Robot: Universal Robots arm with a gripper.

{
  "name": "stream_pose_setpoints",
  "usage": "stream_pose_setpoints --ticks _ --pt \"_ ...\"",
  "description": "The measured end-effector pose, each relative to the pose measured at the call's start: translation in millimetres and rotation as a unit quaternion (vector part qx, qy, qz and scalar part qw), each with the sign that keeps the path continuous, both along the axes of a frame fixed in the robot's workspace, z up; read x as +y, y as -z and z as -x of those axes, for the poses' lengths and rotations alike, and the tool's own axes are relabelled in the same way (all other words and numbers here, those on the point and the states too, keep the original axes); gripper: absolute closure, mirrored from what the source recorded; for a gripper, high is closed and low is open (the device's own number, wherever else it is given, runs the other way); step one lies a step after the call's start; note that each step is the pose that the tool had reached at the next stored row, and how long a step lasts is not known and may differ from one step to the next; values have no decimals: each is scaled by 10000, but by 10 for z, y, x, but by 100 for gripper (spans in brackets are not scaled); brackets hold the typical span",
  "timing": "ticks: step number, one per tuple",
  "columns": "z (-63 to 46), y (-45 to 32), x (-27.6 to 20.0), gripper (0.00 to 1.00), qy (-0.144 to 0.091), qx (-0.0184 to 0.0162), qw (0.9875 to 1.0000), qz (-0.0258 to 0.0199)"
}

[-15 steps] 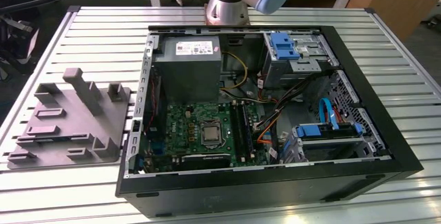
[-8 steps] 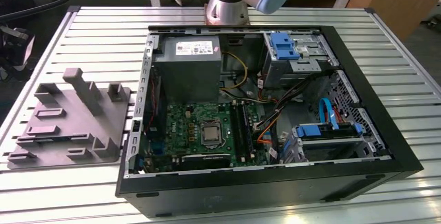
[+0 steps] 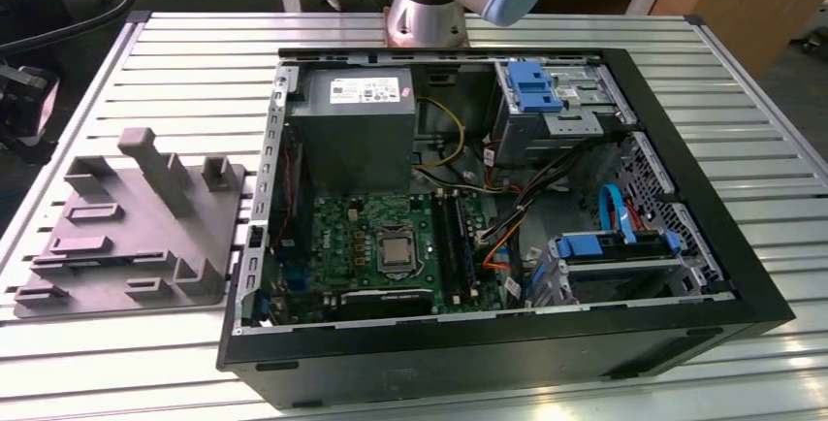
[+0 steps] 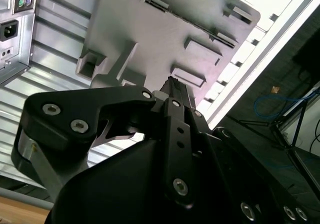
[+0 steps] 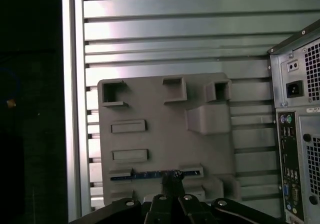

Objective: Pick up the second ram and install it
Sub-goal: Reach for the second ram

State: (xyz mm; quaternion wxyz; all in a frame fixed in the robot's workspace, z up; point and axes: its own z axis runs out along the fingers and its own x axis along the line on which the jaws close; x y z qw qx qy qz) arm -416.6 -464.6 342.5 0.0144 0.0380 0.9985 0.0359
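The memory stick stands on its long edge in a slot of the grey tray. The tray sits on the desk, between the desk's edge and the computer. The gripper hangs over the memory stick, clenched, with nothing in it.

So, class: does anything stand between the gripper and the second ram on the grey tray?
Nothing visible does. In the first wrist view the gripper is right over the second ram, which stands in the grey tray.
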Motion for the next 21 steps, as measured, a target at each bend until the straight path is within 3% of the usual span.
stream_pose_setpoints --ticks 21 --pt "32 78 -80 90 0 0 10000 0"
